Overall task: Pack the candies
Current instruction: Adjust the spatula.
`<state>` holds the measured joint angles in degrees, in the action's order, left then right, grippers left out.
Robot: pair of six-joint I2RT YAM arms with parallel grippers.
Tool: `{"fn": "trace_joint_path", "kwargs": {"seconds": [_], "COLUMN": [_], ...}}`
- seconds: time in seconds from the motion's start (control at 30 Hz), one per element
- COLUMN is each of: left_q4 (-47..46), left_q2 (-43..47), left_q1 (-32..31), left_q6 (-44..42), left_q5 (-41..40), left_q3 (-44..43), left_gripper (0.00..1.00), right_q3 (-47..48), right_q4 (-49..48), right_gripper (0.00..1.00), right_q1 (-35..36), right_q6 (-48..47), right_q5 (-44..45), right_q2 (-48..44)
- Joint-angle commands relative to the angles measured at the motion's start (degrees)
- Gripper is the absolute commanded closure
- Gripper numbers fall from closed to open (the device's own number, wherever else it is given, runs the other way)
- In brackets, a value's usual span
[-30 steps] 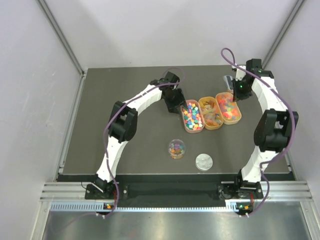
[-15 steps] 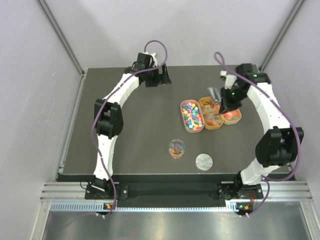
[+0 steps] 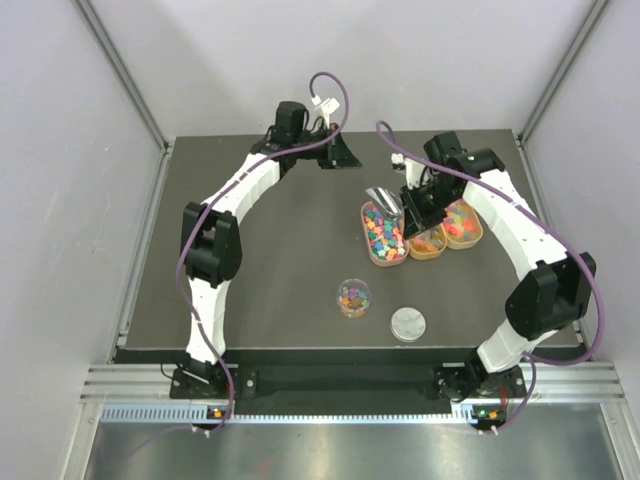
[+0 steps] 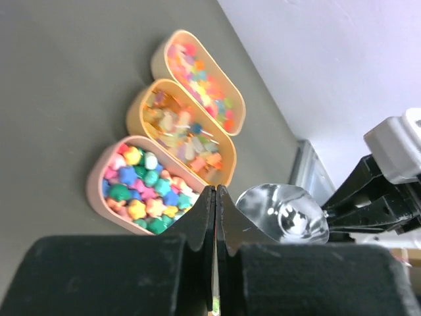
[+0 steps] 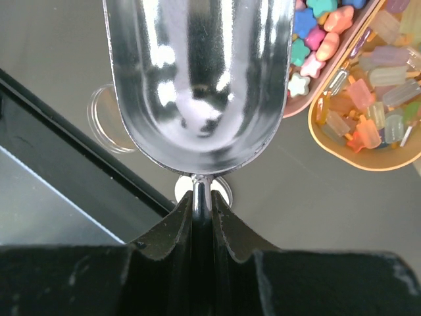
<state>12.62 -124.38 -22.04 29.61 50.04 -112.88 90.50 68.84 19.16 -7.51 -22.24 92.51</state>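
Note:
The candies fill three oval orange trays right of centre: multicoloured star pieces (image 3: pixel 385 235) (image 4: pixel 141 191), pale gummies (image 3: pixel 428 240) (image 5: pixel 375 99) and red-orange pieces (image 3: pixel 462 222) (image 4: pixel 197 66). My right gripper (image 3: pixel 412 203) (image 5: pixel 202 197) is shut on the handle of a shiny metal scoop (image 3: pixel 383 199) (image 5: pixel 197 72). The scoop's bowl is empty and hangs over the far end of the star tray. My left gripper (image 3: pixel 345 155) (image 4: pixel 216 191) hovers behind the trays, shut on nothing. A small clear jar (image 3: pixel 353 296) holding some coloured candies stands in front of the trays.
The jar's silver disc lid (image 3: pixel 408 322) lies on the dark mat to the right of the jar. The mat's front edge (image 5: pixel 79 131) shows beneath the scoop. Grey walls enclose the table at the back and on both sides.
My left arm rose from beside the star tray, and its open gripper shut. My right arm swung left from the back right, carrying the scoop over the trays.

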Motion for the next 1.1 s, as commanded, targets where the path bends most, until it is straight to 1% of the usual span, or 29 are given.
{"fn": "trace_joint_path", "kwargs": {"seconds": [0.0, 0.13, 0.33, 0.53, 0.6, 0.7, 0.83, 0.93, 1.07], "left_q4": [-5.86, -6.12, -6.21, -5.15, -4.45, -3.93, -2.52, -1.20, -1.63], "left_q2": [2.82, 2.12, 1.94, 3.17, 3.61, 4.67, 4.41, 3.27, 2.39], "left_q1": [-0.72, -2.65, -3.88, -3.97, -3.97, -3.97, -4.24, -4.41, -4.41], "left_q6": [5.20, 5.73, 6.34, 5.02, 4.94, 4.76, 3.80, 2.30, 2.30], "left_q5": [6.38, 7.00, 7.00, 5.86, 5.94, 6.21, 6.38, 5.95, 5.68], "left_q3": [3.28, 4.34, 5.21, 4.42, 4.86, 7.32, 10.22, 9.88, 8.91], "left_gripper": [1.00, 1.00, 1.00, 1.00, 1.00, 1.00, 1.00, 1.00, 1.00], "right_q3": [3.63, 4.25, 4.69, 0.04, -0.15, 1.52, 7.04, 10.38, 12.95], "right_q4": [-1.16, -2.13, -2.92, -4.23, -4.50, -5.03, -5.21, -5.64, -6.52], "right_gripper": [1.00, 1.00, 1.00, 1.00, 1.00, 1.00, 1.00, 1.00, 1.00], "right_q1": [2.46, 3.43, 3.78, 3.26, 2.73, 2.46, 2.55, 2.64, 2.73], "right_q6": [-1.63, -2.07, -2.51, -2.78, -2.86, -3.04, -3.83, -4.97, -6.03], "right_q5": [1.49, 2.90, 4.66, 5.71, 5.89, 6.59, 6.95, 6.77, 5.98], "right_q2": [-1.19, -0.23, 1.36, 0.74, 0.92, 2.14, 3.55, 3.99, 3.64]}}
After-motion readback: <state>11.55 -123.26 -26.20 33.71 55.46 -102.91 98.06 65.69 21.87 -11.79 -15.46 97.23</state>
